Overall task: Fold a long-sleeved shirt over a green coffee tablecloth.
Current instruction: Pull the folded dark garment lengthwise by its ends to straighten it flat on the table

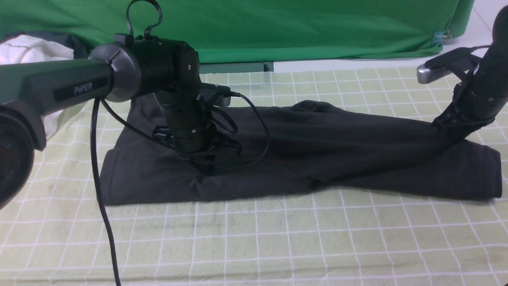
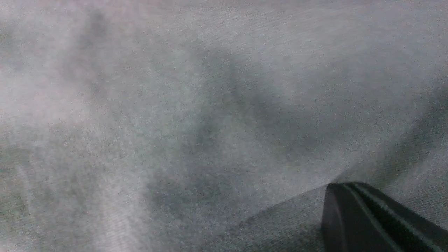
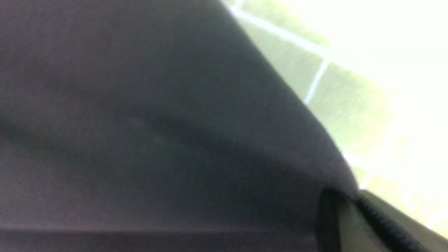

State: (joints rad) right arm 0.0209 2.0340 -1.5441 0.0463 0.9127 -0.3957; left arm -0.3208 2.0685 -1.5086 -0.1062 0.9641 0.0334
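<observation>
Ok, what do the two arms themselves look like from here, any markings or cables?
The left arm is a dark grey tube lettered PiPER in pale print, ending in rounded black joints, with thin black cables looping off it. The right arm is black and carries a silver-tipped black bar.

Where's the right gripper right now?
Front view, far right: the right gripper is shut on the long-sleeved shirt near its right end, holding that fabric just above the green coffee tablecloth.

Item: long-sleeved shirt (image 1: 317, 151), laid left-to-right on the tablecloth (image 1: 278, 238), toward its far edge; another garment (image 1: 27, 51) heaped at far-left corner.
</observation>
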